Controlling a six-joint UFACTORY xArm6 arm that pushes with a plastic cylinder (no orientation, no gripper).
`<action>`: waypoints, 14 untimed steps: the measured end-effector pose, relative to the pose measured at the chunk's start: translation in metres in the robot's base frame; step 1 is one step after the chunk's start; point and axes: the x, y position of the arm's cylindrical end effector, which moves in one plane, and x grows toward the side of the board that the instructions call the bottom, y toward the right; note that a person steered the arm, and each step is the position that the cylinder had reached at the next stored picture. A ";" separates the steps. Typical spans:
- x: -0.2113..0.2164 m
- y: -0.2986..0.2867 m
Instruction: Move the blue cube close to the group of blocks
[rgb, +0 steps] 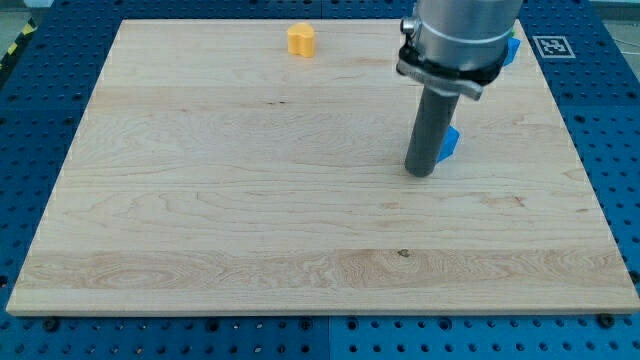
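Desk: pale wooden board lying on a blue perforated surface; most of its top is bare wood grain.
Rod: dark and upright, hanging from a grey metal collar right of centre in the view; it hides part of what lies behind it.
My tip: resting on the desk right of centre, just left of the blue block and touching or all but touching it; which of the two I cannot tell.
End effector: a plain rod with no jaws, so there is nothing to be released or clenched, and it grasps nothing.
Blue block: only a sliver shows at the rod's right edge, low on the rod; its shape cannot be made out; it sits right of centre, well apart from the yellow block.
Second blue block: a small piece peeking out right of the collar, near the far right edge of the desk; shape unclear.
Yellow block: near the far edge, left of the rod; short and rounded, standing alone; well apart from my tip.
Marker: black-and-white square tag off the desk, at the far right corner.
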 end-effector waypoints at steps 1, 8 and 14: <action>-0.026 0.022; -0.070 0.067; -0.082 0.075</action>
